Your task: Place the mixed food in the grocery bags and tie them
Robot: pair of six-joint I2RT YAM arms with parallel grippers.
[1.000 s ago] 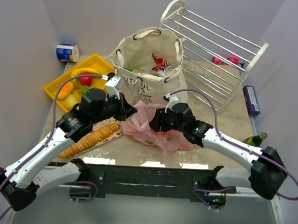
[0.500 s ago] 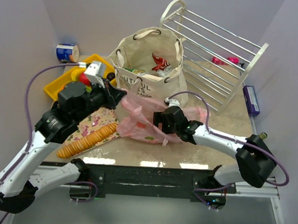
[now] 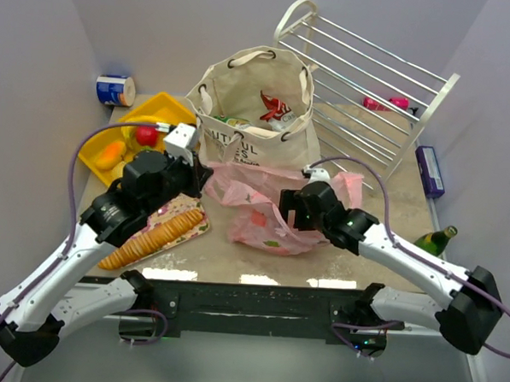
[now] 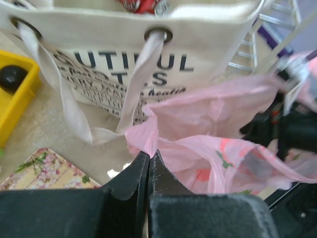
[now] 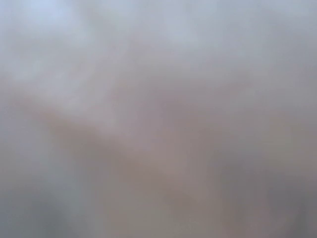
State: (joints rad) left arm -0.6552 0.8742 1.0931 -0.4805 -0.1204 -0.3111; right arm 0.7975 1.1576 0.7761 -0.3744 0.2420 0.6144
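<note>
**A:** Left claw (image 4: 149, 154) is clenched tight on the pink bag's (image 4: 213, 114) edge, right in front of the canvas tote (image 4: 99, 27)!

**B:** And the right claw (image 3: 291, 212)?

**A:** Pressed against the bag's other side. Its camera is all blur, but the claw is wide open. The bag sits on the counter (image 3: 408, 203), red packet (image 3: 272, 105) inside the tote.

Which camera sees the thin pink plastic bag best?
The top external view: nearly the whole thin pink plastic bag shows, in front of the cream canvas tote. The left wrist view shows only the part nearest the left gripper, close up. The right wrist view is just blur.
</note>
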